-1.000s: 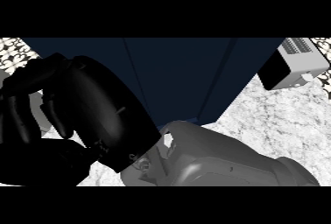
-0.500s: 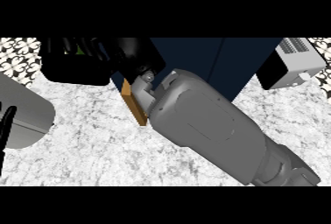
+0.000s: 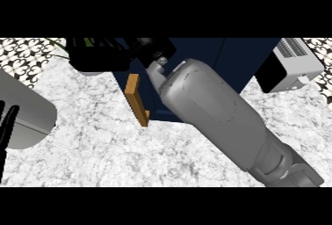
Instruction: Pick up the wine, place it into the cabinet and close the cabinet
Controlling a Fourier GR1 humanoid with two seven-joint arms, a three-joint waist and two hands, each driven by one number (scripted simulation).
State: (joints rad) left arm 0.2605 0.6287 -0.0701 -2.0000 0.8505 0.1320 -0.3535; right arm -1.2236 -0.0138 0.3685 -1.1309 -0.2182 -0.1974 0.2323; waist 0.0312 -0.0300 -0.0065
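The dark blue cabinet (image 3: 220, 61) stands at the top middle of the counter. The light wooden handle of its door (image 3: 135, 99) juts out from the front at the left. My grey right forearm runs from the lower right up to the cabinet front. My black right hand (image 3: 153, 47) is at the top of the door, its fingers pointing left. No wine bottle shows anywhere. At the left edge, thin black curved fingers of my left hand (image 3: 6, 125) rest upright.
A plant with green leaves (image 3: 97, 56) sits left of the cabinet. A white appliance (image 3: 293, 65) stands at the upper right. A grey rounded object (image 3: 29, 110) lies at the left edge. White marble counter (image 3: 110, 154) spreads in front.
My right hand has moved away from the camera and up to the top of the cabinet door. The wooden door handle has barely shifted.
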